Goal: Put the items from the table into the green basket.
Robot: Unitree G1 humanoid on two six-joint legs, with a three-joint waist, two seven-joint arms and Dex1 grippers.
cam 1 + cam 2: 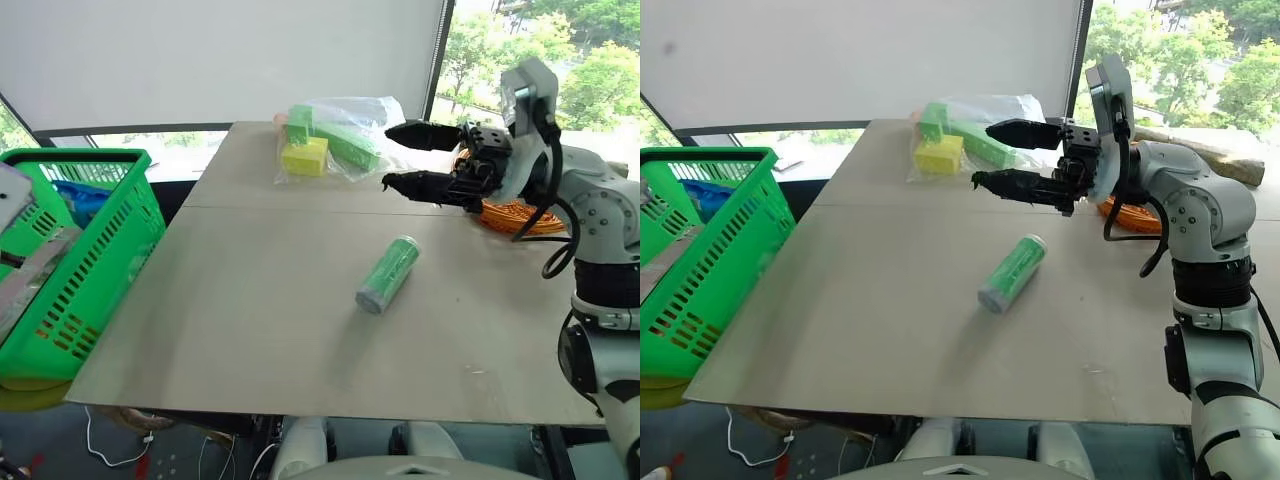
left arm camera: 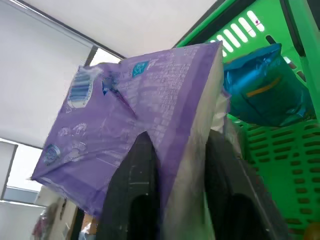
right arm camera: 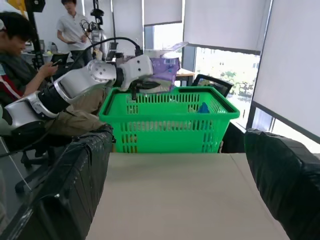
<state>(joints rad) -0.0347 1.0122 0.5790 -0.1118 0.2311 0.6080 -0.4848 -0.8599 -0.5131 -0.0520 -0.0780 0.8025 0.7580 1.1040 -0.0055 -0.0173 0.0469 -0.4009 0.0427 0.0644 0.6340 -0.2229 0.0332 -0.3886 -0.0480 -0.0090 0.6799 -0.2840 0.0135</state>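
I see my left gripper (image 2: pixel 175 195), jaws clamped on the flat lavender-purple tissue packet (image 2: pixel 135 130), over the bright-green slotted plastic basket (image 3: pixel 170 120). My right gripper (image 1: pixel 400 157) jaws stand apart above the beige counter (image 1: pixel 250 330), where the slim light-green can (image 1: pixel 388 274) lies on its side.

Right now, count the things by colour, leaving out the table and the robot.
Green: 3, basket, can, bag of blocks
Purple: 1, tissue packet
Blue: 1, pouch in the basket
Orange: 1, wicker basket
Total: 6
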